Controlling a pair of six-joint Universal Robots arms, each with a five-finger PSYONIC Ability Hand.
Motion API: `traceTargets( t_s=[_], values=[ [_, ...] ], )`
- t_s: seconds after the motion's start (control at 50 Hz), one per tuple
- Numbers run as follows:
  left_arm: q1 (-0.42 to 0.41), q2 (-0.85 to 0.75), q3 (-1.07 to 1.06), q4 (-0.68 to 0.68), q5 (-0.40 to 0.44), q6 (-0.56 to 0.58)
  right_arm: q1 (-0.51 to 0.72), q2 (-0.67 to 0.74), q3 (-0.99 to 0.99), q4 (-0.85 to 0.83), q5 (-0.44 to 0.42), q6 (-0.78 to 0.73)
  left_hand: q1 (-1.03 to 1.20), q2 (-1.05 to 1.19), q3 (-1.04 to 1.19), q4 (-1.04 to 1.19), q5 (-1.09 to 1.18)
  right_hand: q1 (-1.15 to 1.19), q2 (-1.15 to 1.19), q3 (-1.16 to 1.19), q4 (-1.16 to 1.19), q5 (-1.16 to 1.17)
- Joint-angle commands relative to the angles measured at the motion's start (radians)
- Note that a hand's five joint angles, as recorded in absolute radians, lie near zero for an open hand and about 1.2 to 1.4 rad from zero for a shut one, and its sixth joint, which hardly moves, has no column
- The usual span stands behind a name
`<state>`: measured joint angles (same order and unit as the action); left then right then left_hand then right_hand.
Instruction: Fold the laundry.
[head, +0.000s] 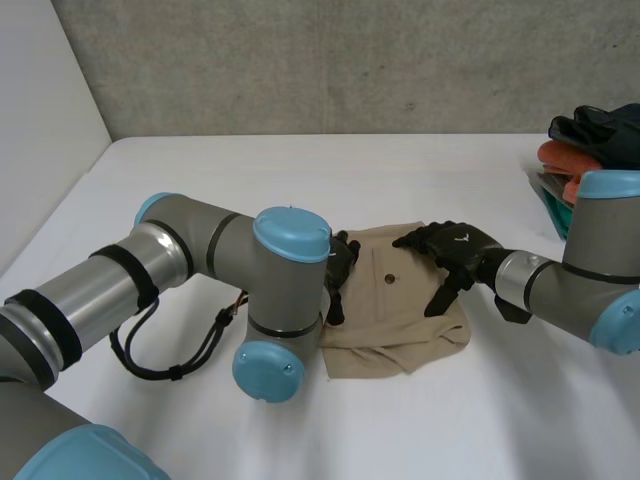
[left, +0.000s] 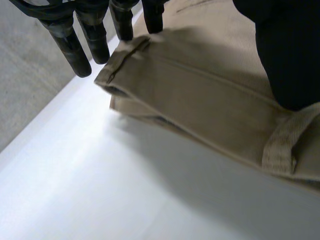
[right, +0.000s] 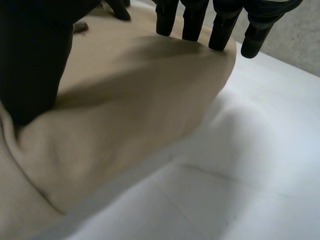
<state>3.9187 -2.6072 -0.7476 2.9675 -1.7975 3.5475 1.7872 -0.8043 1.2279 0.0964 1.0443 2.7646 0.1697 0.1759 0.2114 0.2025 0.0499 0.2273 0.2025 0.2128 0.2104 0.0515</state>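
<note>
Garment: a folded beige garment (head: 395, 310) lay at the centre of the frame on the white worktop (head: 300, 170).
Left robot hand: the left robot hand (head: 341, 265) sat at the garment's left edge. Its fingers (left: 95, 40) were straight and apart, with the tips by a waistband corner, clamping nothing.
Right robot hand: the right robot hand (head: 455, 250) rested on the garment's right part. It was spread flat, with straight fingertips (right: 192, 22) touching the rounded fold.
Upper right: a pile of clothes (head: 590, 140) lay at the worktop's edge, well apart from the garment.

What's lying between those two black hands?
A folded beige cloth with a small dark button, seen in the head view. The left hand is at one edge; the right hand rests on the opposite side.
</note>
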Motion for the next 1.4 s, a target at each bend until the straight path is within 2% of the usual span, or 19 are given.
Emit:
traceTargets(
  t_s=[0.02,0.12,0.18,0.26,0.34,0.44,0.54,0.6,0.74,0.84,0.98,1.32,1.4],
  values=[
    [-0.022,0.036,-0.002,-0.067,-0.006,-0.004,0.001,0.011,-0.033,0.002,0.082,-0.092,0.02,0.014,-0.021,-0.013,-0.034,-0.053,-0.028,-0.038,-0.036,-0.051],
    [-0.045,0.128,-0.016,-0.074,0.0,-0.009,0.008,-0.091,-0.005,0.002,0.088,-0.096,0.012,0.005,-0.03,-0.021,-0.043,-0.053,-0.028,-0.038,-0.036,-0.051],
    [-0.048,0.2,-0.039,-0.074,0.01,-0.033,0.012,-0.205,0.051,-0.012,0.094,-0.091,0.009,0.002,-0.033,-0.024,-0.046,-0.053,-0.028,-0.038,-0.036,-0.051],
    [-0.041,0.32,-0.105,-0.068,0.061,-0.094,0.014,-0.315,0.169,-0.064,0.117,-0.086,0.009,0.002,-0.033,-0.024,-0.046,-0.053,-0.028,-0.038,-0.036,-0.051],
    [-0.013,0.418,-0.173,-0.062,0.147,-0.163,0.017,-0.482,0.44,-0.211,0.106,-0.083,0.009,0.002,-0.033,-0.024,-0.046,-0.053,-0.028,-0.038,-0.036,-0.051],
    [0.05,0.484,-0.248,-0.062,0.256,-0.243,0.026,-0.556,0.706,-0.415,0.059,-0.099,0.014,0.008,-0.027,-0.018,-0.04,-0.053,-0.028,-0.038,-0.036,-0.051],
    [0.091,0.493,-0.298,-0.062,0.334,-0.308,0.073,-0.535,0.855,-0.601,0.014,-0.105,0.029,0.023,-0.013,-0.004,-0.026,-0.053,-0.028,-0.038,-0.036,-0.051],
    [0.096,0.49,-0.309,-0.061,0.336,-0.311,0.087,-0.48,0.881,-0.693,0.023,-0.131,0.029,0.023,-0.013,-0.004,-0.026,-0.053,-0.028,-0.038,-0.036,-0.051],
    [0.094,0.486,-0.315,-0.056,0.336,-0.312,0.089,-0.348,0.834,-0.794,0.026,-0.226,0.029,0.023,-0.013,-0.004,-0.026,-0.053,-0.028,-0.038,-0.036,-0.051],
    [0.094,0.492,-0.334,-0.019,0.334,-0.312,0.089,-0.277,0.772,-0.81,0.031,-0.252,0.032,0.026,-0.01,-0.001,-0.023,-0.053,-0.028,-0.038,-0.036,-0.051],
    [0.091,0.495,-0.364,0.008,0.333,-0.311,0.095,-0.227,0.717,-0.839,0.046,-0.254,0.038,0.032,-0.004,0.005,-0.017,0.192,0.217,0.207,0.209,0.194],
    [0.093,0.515,-0.381,0.008,0.333,-0.312,0.156,-0.17,0.565,-0.834,0.115,-0.218,0.041,0.035,-0.001,0.008,-0.014,0.195,0.22,0.21,0.212,0.197],
    [0.094,0.518,-0.391,0.01,0.333,-0.312,0.161,-0.139,0.513,-0.831,0.121,-0.191,0.044,0.038,0.002,0.011,-0.011,0.292,0.316,0.306,0.309,0.293]
  ],
)
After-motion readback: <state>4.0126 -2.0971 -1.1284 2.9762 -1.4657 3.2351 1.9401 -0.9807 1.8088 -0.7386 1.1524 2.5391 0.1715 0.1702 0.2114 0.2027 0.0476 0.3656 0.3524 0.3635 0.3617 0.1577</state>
